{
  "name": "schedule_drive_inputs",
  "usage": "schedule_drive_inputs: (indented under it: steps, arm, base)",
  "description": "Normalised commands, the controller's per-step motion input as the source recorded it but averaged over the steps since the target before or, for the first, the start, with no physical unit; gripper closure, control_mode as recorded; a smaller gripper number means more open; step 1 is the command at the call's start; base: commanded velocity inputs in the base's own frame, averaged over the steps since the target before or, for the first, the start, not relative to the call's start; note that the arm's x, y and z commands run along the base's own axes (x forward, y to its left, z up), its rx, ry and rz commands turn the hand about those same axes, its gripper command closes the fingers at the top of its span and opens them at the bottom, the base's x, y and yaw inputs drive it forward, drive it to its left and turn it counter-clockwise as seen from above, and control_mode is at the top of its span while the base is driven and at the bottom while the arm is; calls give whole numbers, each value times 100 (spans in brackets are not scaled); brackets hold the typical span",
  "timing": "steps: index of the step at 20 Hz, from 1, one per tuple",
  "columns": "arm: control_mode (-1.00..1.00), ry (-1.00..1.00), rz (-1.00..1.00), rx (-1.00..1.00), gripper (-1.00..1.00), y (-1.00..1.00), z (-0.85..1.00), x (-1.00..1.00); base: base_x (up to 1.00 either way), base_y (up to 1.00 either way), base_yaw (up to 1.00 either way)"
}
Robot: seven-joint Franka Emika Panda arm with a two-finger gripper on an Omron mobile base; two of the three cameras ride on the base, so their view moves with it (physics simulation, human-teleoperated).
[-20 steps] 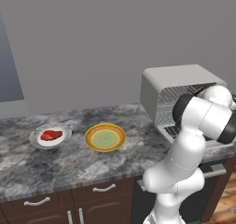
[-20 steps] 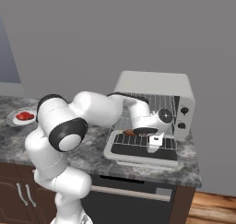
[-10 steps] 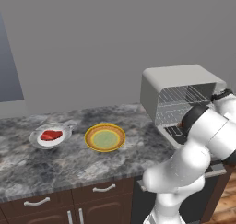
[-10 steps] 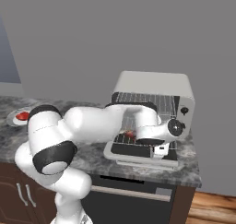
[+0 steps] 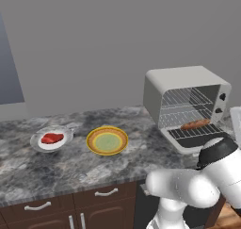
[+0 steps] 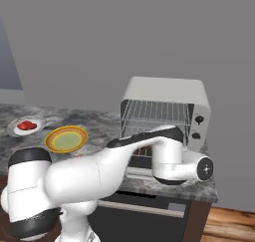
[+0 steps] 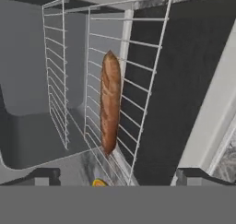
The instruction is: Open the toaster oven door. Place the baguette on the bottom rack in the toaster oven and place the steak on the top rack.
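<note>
Baguette (image 7: 110,102) lies on the bottom rack (image 7: 133,57) of the toaster oven (image 5: 181,84); you see it in the left base view as a thin brown loaf at about four o'clock from the oven's centre, just inside the open mouth. The toaster oven door (image 7: 184,80) is folded down flat, its dark glass beside the pulled-out rack. In the hand view your gripper (image 7: 117,176) looks straight onto the loaf, its two dark finger tips spread wide at the bottom edge and holding nothing, clear of the bread. The top rack (image 5: 188,98) is bare.

The steak (image 5: 52,138) sits on a white plate (image 5: 40,145) at nine o'clock on the grey stone counter (image 5: 70,167), well apart from the oven. A yellow-rimmed green plate (image 5: 107,141) lies between the two, without anything on it.

By these views, the door and baguette steps look done and the steak step comes next. You will likely need to back the arm out of the oven mouth, swing far left over the white plate, and close the fingers on the thin red meat without catching the plate rim.
</note>
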Motion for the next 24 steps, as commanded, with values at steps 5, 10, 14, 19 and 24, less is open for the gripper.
schedule_drive_inputs:
  steps: [5, 10, 14, 19, 24]
  arm:
    - [-100, -19, 21, -1, -100, 12, 100, -37]
    - [-100, -2, 29, -15, -100, 70, 70, 0]
    - [-100, 0, 36, -23, -100, 96, 43, 0]
    - [-100, 0, 32, -20, -100, 99, 16, 0]
    - [-100, 0, 27, -13, -100, 85, 1, 0]
  base:
    - [0, 0, 0]
    - [0, 0, 0]
    - [0, 0, 0]
    - [0, 0, 0]
    - [0, 0, 0]
